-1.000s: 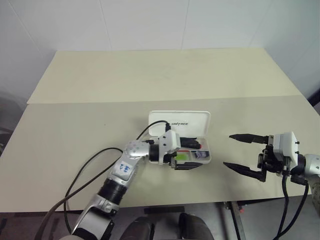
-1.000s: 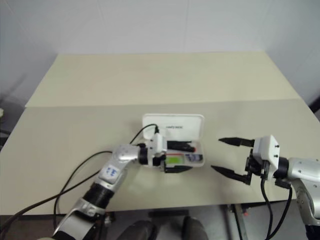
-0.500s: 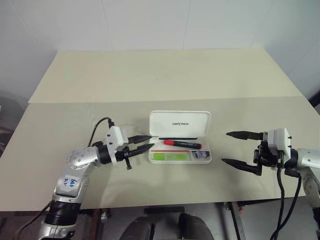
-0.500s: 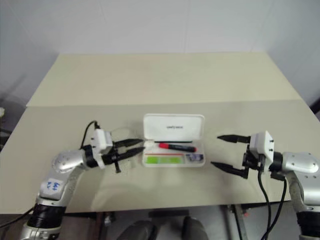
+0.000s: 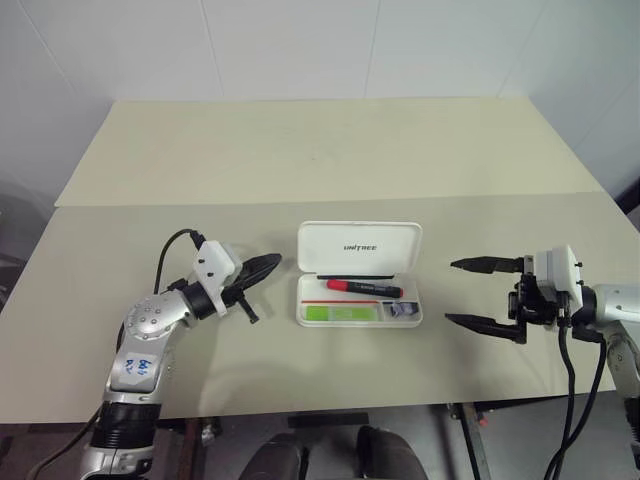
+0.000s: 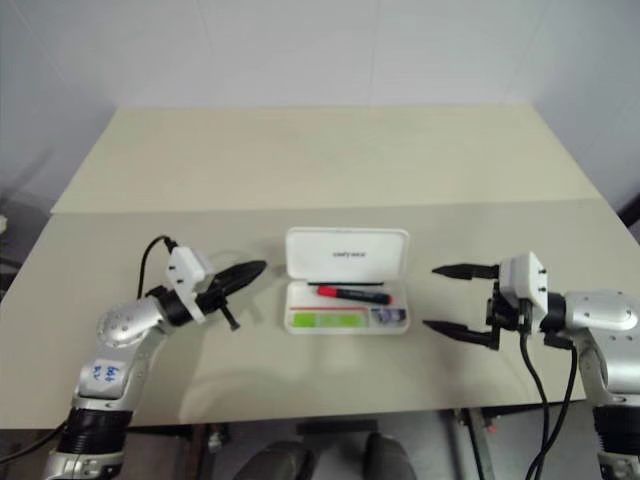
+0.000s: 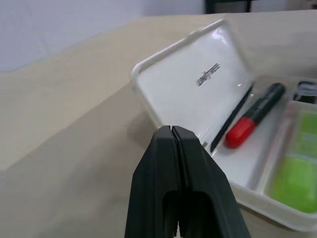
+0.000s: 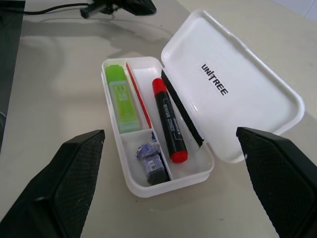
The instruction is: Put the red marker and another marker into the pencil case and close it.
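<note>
The white pencil case [image 5: 410,312] lies open in the middle of the table, its lid [image 5: 360,246] raised at the back. Inside, the red marker [image 5: 364,288] lies along the rear compartment. The lime-green highlighter [image 5: 340,313] lies in the front one. My left gripper [image 5: 272,262] is shut and empty, just left of the case, pointing at it without touching. Its closed fingertips [image 7: 172,130] show in the left wrist view in front of the lid [image 7: 198,79]. My right gripper [image 5: 450,292] stands open and empty to the right of the case, pointing at it.
A small dark blue item [image 8: 152,163] sits in the case's end compartment. The beige table [image 5: 300,150] stretches far behind the case, with a seam running across it. A black cable [image 5: 165,250] loops off my left wrist.
My left gripper has pulled back out of the case to the left and shut. The highlighter stays in the front compartment. The right gripper has hardly moved.
</note>
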Action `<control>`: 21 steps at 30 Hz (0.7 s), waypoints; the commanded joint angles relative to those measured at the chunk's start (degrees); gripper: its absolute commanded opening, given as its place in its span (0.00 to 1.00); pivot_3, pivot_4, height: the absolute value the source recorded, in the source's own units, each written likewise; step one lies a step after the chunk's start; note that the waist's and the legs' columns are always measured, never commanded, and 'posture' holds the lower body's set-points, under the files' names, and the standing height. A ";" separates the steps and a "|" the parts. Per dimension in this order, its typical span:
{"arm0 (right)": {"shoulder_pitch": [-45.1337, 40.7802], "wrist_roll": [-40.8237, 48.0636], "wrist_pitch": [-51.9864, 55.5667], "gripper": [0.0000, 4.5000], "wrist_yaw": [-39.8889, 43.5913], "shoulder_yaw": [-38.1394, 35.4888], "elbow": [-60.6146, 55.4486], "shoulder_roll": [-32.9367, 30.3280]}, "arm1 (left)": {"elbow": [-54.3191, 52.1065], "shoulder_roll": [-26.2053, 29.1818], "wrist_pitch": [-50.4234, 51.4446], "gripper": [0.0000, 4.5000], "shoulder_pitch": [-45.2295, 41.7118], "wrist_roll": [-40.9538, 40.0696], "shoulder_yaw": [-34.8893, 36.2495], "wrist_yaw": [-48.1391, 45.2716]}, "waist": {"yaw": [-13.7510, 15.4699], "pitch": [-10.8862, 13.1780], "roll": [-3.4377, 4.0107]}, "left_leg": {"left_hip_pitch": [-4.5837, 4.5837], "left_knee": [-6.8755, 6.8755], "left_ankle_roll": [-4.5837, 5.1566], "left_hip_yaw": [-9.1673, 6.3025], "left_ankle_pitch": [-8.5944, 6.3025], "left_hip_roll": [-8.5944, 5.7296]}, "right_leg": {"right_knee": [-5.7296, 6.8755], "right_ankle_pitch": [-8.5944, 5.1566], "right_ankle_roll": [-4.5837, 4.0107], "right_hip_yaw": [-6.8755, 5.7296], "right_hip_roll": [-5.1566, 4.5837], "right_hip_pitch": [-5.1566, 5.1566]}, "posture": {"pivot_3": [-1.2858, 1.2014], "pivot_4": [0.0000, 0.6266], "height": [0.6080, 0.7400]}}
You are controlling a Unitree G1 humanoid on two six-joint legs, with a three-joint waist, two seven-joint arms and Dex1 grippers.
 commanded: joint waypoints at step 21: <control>-2.00 -1.08 -2.75 1.00 -3.24 -0.71 -1.85 3.58 | 20.47 -5.31 -3.27 0.01 -19.48 -0.90 -4.71 -7.54 | -1.13 -0.03 -0.05 | -0.11 0.05 0.00 0.01 0.01 -0.01 | 0.10 0.01 0.02 -0.28 -0.06 -0.16 | 0.52 0.24 1.00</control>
